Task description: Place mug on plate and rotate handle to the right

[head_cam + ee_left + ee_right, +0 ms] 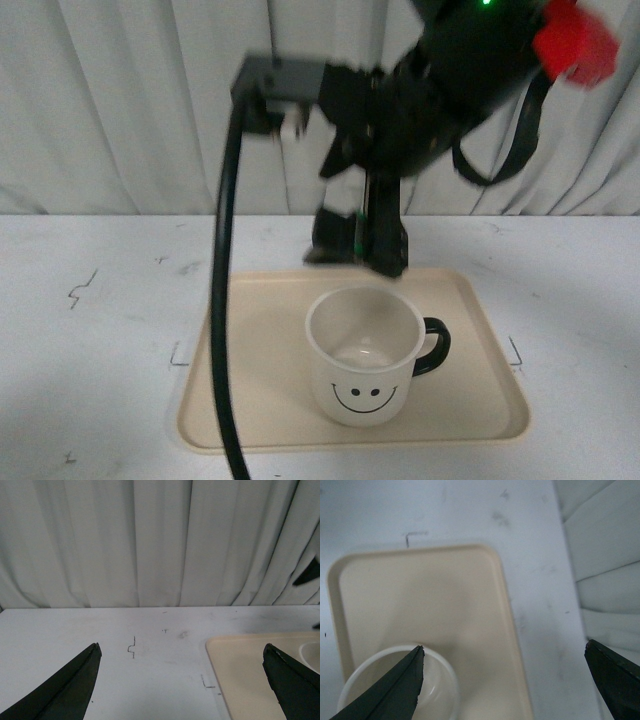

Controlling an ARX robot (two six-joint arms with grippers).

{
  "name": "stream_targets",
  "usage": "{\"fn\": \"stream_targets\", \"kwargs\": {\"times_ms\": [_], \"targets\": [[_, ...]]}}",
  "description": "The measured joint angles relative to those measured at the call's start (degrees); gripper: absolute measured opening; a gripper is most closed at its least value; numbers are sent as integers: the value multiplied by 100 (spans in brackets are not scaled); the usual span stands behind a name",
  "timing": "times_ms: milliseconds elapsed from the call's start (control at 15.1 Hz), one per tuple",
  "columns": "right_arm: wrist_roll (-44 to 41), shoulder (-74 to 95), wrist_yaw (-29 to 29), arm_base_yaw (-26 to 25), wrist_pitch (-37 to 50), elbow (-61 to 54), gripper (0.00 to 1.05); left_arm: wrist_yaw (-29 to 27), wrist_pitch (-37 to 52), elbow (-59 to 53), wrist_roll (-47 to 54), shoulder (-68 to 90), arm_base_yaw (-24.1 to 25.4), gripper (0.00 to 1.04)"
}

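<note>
The cream-white mug (pixel 365 360) stands upright on the beige plate (pixel 260 400), right of its middle. Its smiley face points toward the camera and its black handle (pixel 432 347) points right. My right gripper (pixel 355 248) hangs open and empty just above and behind the mug's rim. In the right wrist view its fingers (pixel 504 645) are spread wide above the plate (pixel 420 590), one tip over the mug's rim (pixel 437 685). My left gripper (pixel 181 647) is open and empty over bare table, left of the plate's corner (pixel 245 665). It does not show in the front view.
A black cable (pixel 225 300) hangs from the right arm across the plate's left side. A white curtain (pixel 120 100) closes off the back of the white table (pixel 90 330). Small black corner marks (pixel 178 355) sit beside the plate.
</note>
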Motion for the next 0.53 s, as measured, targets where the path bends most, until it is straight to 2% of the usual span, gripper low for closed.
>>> {"fn": "stream_targets", "kwargs": {"times_ms": [66,133,199,265,332,398,531], "targets": [[101,-321,-57,2,20,22,97,-2,4,0,-2,0,0,98],[715,-640,787,105,1801,-573,92,-2,4,0,0,0,0,98],[1786,-999,2155,109,3659,-1585,81,4,4,0,0,0,-2,98],[2909,-1325,3176,35,5108,-2763,70,-15,2,0,0,0,-2,98],[3985,-1600,3847,-275,6496,-3915,57,-17,7,0,-2,0,4,98],[4782,-1930,3910,-581,7410,-4680,46,-13,2,0,-2,0,4,98],[5530,-2999,3650,-946,8515,-5869,21,0,4,0,0,0,4,98]]}}
